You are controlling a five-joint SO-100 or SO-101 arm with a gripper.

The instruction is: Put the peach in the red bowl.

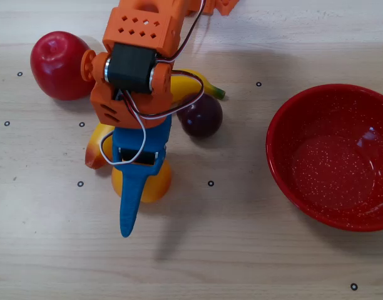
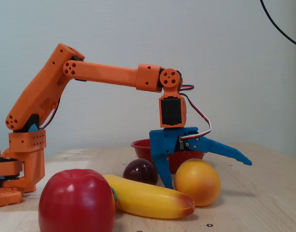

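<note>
The peach point(image 1: 155, 184) is an orange-yellow ball resting on the table, partly hidden under the blue gripper point(image 1: 132, 200) in the overhead view. In the fixed view the gripper point(image 2: 209, 174) is open wide. One finger point(image 2: 163, 169) points down just left of the peach point(image 2: 197, 182), and the other point(image 2: 230, 152) sticks out above and to its right. The peach sits between the jaws, not clamped. The red bowl point(image 1: 285, 169) with white speckles stands empty at the right; in the fixed view its rim point(image 2: 140, 145) shows behind the gripper.
A yellow banana point(image 1: 201, 81) lies under the arm; in the fixed view it point(image 2: 148, 198) is just left of the peach. A dark purple plum point(image 1: 202, 117) sits beside it. A red apple point(image 1: 59, 64) is at the upper left. The arm's orange base point(image 2: 17, 164) stands at the left.
</note>
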